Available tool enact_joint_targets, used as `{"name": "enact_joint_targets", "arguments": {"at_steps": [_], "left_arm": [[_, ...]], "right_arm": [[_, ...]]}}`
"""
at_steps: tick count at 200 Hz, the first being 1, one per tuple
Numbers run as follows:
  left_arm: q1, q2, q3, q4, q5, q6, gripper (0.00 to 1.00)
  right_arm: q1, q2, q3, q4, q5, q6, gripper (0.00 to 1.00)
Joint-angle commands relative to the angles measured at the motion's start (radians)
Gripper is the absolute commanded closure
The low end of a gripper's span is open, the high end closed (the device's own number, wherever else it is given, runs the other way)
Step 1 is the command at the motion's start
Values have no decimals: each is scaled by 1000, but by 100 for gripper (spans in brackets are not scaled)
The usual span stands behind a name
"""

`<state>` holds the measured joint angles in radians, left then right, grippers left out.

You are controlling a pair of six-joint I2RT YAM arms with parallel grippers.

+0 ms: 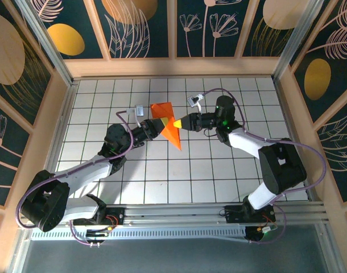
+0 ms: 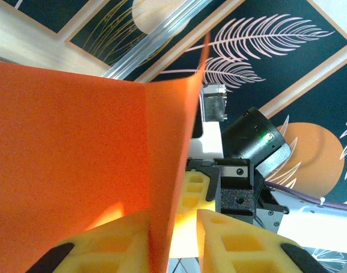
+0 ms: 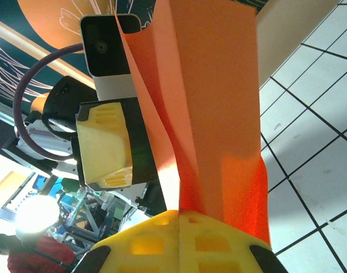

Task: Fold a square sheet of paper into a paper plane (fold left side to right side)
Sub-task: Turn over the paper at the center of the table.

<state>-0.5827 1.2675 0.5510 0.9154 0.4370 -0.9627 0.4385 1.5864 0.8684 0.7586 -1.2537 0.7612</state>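
The square sheet of paper point(image 1: 172, 135) is a creased bright orange wedge held up above the tiles between my two grippers. My right gripper point(image 1: 182, 122) comes in from the right. In the right wrist view its yellow fingers point(image 3: 162, 242) meet with no gap, and the paper point(image 3: 219, 114) rises out of their seam. My left gripper point(image 1: 160, 126) comes in from the left. In the left wrist view the paper's fold point(image 2: 77, 159) lies against the left finger point(image 2: 105, 242). The other finger point(image 2: 242, 242) stands apart from the paper, with a gap showing.
The white grid-tiled table point(image 1: 219, 170) is boxed in by wooden walls point(image 1: 173, 67) at the back and sides. A metal rail point(image 1: 179, 215) runs along the near edge by the arm bases. The two grippers stand almost tip to tip.
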Motion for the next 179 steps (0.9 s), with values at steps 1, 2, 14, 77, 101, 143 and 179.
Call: {"name": "enact_joint_targets", "arguments": {"at_steps": [1, 2, 14, 77, 101, 143, 179], "left_arm": [[3, -7, 20, 23, -4, 14, 74], [3, -6, 20, 23, -4, 13, 74], [3, -5, 21, 23, -3, 15, 74], [3, 0, 20, 12, -7, 18, 76], [4, -1, 20, 7, -11, 21, 77], [3, 0, 20, -3, -18, 23, 83], [3, -2, 20, -6, -23, 24, 90]], "right_arm": [[0, -28, 24, 5, 13, -24, 100], [-1, -28, 23, 4, 14, -24, 100], [-4, -29, 24, 5, 17, -23, 100], [-15, -39, 11, 1, 27, -23, 100], [-17, -40, 11, 1, 29, -21, 100], [-17, -41, 10, -1, 30, -23, 99], [-20, -49, 10, -17, 36, -33, 94]]}}
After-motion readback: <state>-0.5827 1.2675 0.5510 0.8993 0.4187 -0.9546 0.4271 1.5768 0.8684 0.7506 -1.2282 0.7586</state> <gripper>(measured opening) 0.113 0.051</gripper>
